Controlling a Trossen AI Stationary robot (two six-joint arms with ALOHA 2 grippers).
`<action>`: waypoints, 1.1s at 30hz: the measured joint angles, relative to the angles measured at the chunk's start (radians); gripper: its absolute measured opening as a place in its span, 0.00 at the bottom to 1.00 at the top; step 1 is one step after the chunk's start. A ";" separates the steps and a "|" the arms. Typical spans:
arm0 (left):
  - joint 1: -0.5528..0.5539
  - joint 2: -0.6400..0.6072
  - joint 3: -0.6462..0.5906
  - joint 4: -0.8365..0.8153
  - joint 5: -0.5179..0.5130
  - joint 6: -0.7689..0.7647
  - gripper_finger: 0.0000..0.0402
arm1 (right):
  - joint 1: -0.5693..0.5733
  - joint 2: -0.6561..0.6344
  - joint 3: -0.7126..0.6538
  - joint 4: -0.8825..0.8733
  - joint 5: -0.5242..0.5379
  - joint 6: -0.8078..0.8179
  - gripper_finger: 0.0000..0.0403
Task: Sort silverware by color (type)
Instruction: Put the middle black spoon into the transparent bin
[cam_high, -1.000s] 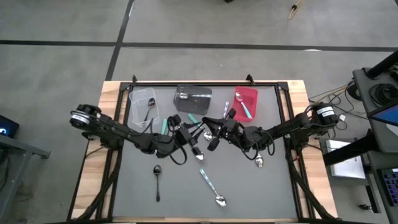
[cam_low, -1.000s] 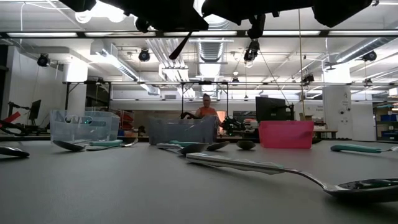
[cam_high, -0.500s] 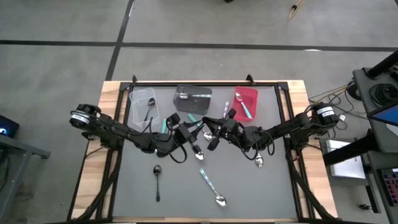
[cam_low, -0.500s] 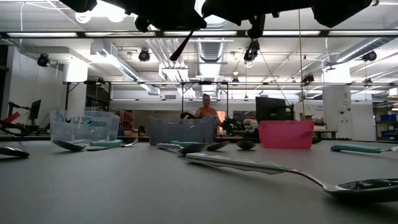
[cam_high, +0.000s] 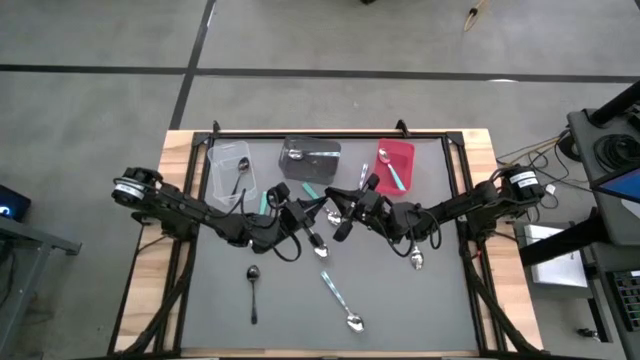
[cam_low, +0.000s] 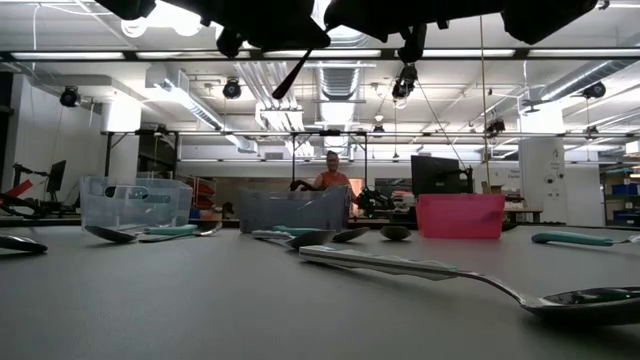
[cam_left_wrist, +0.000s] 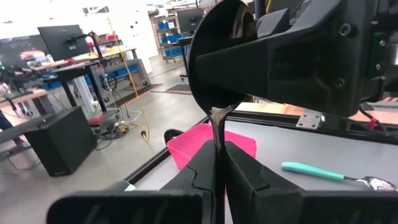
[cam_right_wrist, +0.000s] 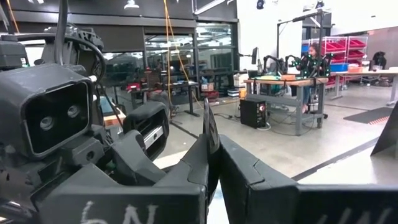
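Both arms meet above the table's middle, and a black spoon (cam_left_wrist: 217, 68) sits between them. My left gripper (cam_high: 303, 213) is shut on it, and so is my right gripper (cam_high: 346, 212), facing it. In the low view a thin dark end of the spoon (cam_low: 291, 72) slants down well clear of the table. Other silverware lies flat on the mat: a black spoon (cam_high: 253, 290), a teal-handled spoon (cam_high: 340, 300), a silver spoon (cam_high: 417, 258), and more under the grippers. My left gripper pinches the black spoon's handle just below the bowl (cam_left_wrist: 217, 134) between its two fingers, which point level. The bowl stands up past the fingertips, and the spoon is clear of the table. My right gripper has a thin dark part of the spoon (cam_right_wrist: 209, 127), seen edge-on, pinched between its two fingers. Which part of the spoon that is, I cannot tell.
At the far edge stand a clear bin (cam_high: 230, 165) holding a black spoon, a dark grey bin (cam_high: 310, 158) holding a silver spoon, and a red bin (cam_high: 394, 165) holding a teal-handled spoon. A person stands far off in the room beyond the table.
My left gripper has shut on the black spoon's handle without shifting its place. The right gripper and the spoon have kept still.
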 joint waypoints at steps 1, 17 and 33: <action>0.000 0.000 0.000 0.000 0.001 -0.011 0.01 | 0.000 -0.001 0.000 -0.004 0.000 0.004 0.03; 0.002 -0.023 0.000 -0.046 -0.009 -0.088 0.00 | 0.001 -0.036 0.000 -0.050 0.000 -0.011 0.38; 0.183 -0.409 0.000 -0.871 -0.005 -0.458 0.00 | 0.001 -0.216 0.000 -0.404 0.001 0.076 0.46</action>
